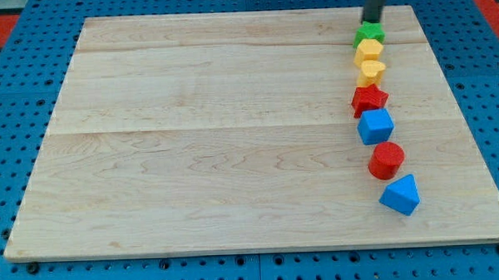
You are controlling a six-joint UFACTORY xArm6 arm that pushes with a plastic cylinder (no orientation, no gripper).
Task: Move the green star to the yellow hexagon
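The green star (pixel 368 33) sits near the view's top right of the wooden board (pixel 191 134), directly below my tip (pixel 372 22), which appears to touch its upper edge. The rod carries nothing; it only bears on the block's far side.

Immediately beyond the star, away from my tip toward the view's bottom, lies the yellow hexagon (pixel 369 50), in contact with the star. A second yellow block (pixel 372 70), its shape unclear, follows and touches the hexagon.

Further from my tip the column continues downward: a red star (pixel 369 97) against the second yellow block, then a blue cube (pixel 375 126) just below it, apparently touching. A red cylinder (pixel 387 160) stands next, near the cube, and a blue triangular block (pixel 400 194) lies farthest from my tip, close beside the cylinder.

All seven blocks form one slightly bent line on the board's right side. Nothing stands between the star and the hexagon.
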